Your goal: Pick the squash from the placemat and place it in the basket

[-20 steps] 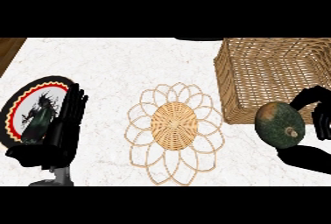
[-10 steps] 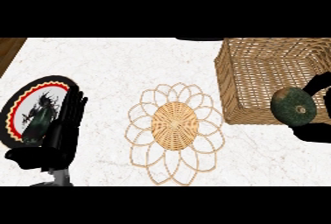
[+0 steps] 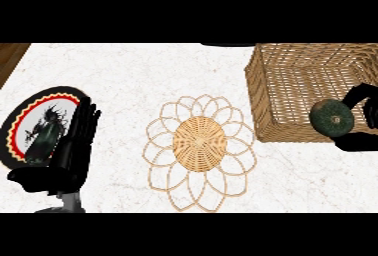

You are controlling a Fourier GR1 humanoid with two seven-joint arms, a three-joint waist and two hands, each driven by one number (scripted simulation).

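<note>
A dark green round squash (image 3: 332, 119) hangs at the right edge of the head view, over the near right part of the wicker basket (image 3: 288, 85). My right hand (image 3: 360, 125) is curled round it, thumb below and fingers above. The woven flower-shaped placemat (image 3: 199, 151) lies bare in the middle of the counter. My left hand (image 3: 65, 155) rests open at the lower left, fingers pointing up, partly over a plate.
A round plate (image 3: 28, 122) with a red, yellow and black rim lies at the left under my left hand, with a dark green object on it. The counter's wooden edge (image 3: 10, 56) shows at the upper left.
My right hand has carried the squash up and to the right, from beside the basket's near wall to over its inside. The left hand has stayed still.
</note>
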